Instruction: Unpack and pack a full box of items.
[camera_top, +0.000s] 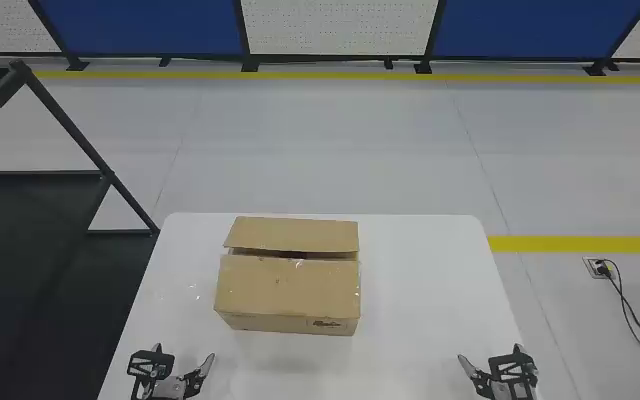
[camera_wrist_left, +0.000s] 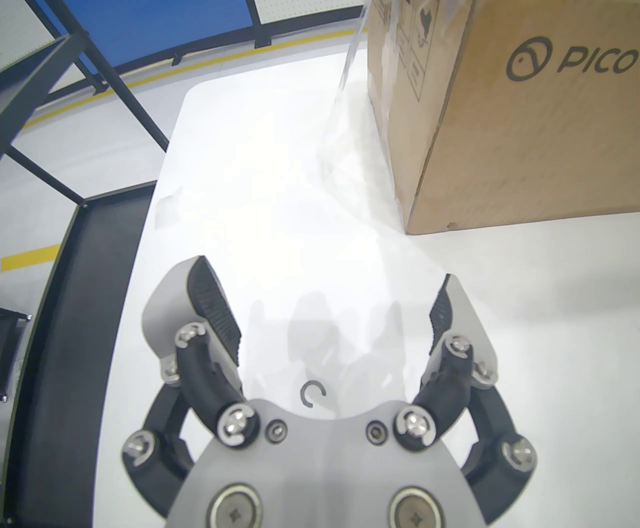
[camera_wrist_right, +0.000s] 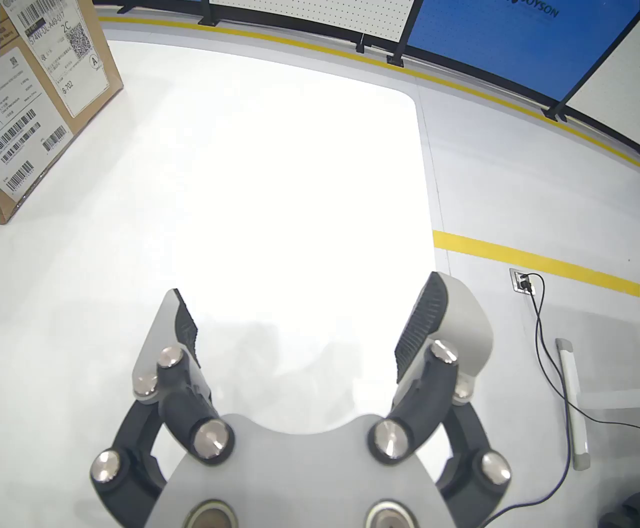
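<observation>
A brown cardboard box (camera_top: 290, 280) stands in the middle of the white table (camera_top: 430, 290); its far top flap is slightly raised and clear tape hangs off its left side. The left wrist view has the box (camera_wrist_left: 510, 115) close by, with a loose strip of clear tape (camera_wrist_left: 350, 65) trailing from it. My left gripper (camera_top: 172, 372) (camera_wrist_left: 325, 295) is open at the table's near left corner, holding nothing. My right gripper (camera_top: 500, 375) (camera_wrist_right: 305, 310) is open at the near right corner, also holding nothing. The box's labelled side (camera_wrist_right: 45, 100) lies well off from the right gripper.
A black metal rack (camera_top: 60, 130) stands left of the table, its dark shelf (camera_wrist_left: 65, 310) running along the table's left edge. Right of the table on the floor are a yellow line (camera_top: 560, 243) and a socket with a cable (camera_wrist_right: 530, 290).
</observation>
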